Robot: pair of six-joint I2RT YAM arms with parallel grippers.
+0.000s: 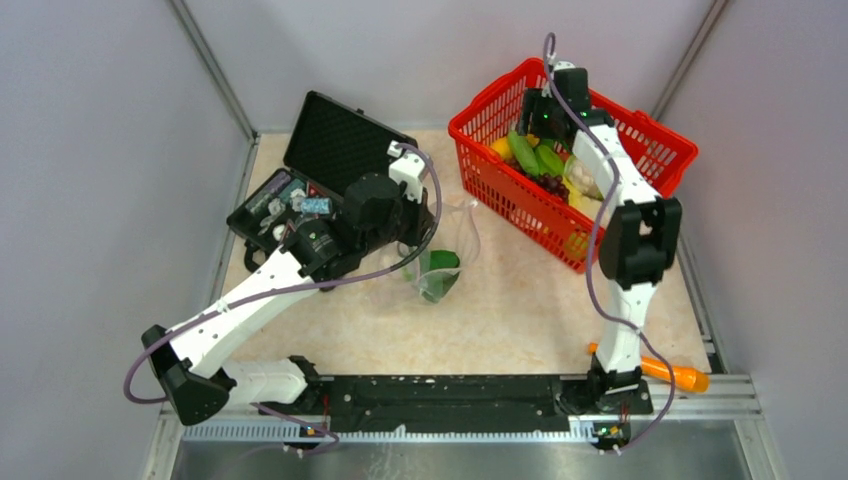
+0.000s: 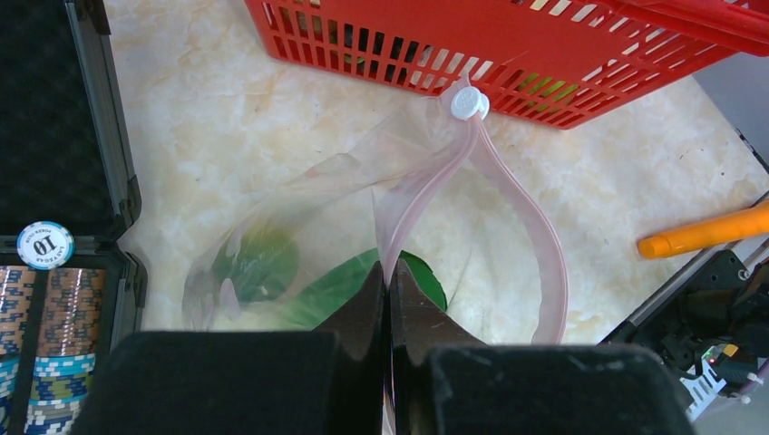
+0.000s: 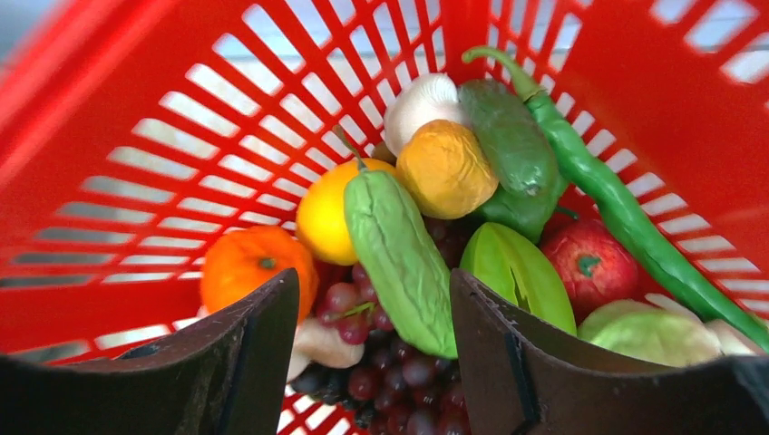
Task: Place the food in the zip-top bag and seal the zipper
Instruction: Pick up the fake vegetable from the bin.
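Seen from above, the left gripper point(image 1: 424, 238) stands over the clear plastic zip-top bag point(image 1: 445, 278). The bag hangs from that gripper, between the black hard case point(image 1: 335, 140) and the red mesh basket point(image 1: 478, 118). The right gripper point(image 1: 545, 125) hangs inside that basket, so this arm is the nearer one to the food.

In the left wrist view, the left jaws are pressed together on the thin pink zipper strip point(image 2: 426, 190), and the bag's mouth gapes open. A green toy piece point(image 2: 258, 263) is inside the bag.

In the right wrist view, the fingers stand apart and hold nothing. The long green toy cucumber point(image 3: 399, 254) lies directly below the gap between them, on the purple grapes point(image 3: 390, 372). Its long axis runs across the closing line, a little tilted, which I judge good for a straight descent.
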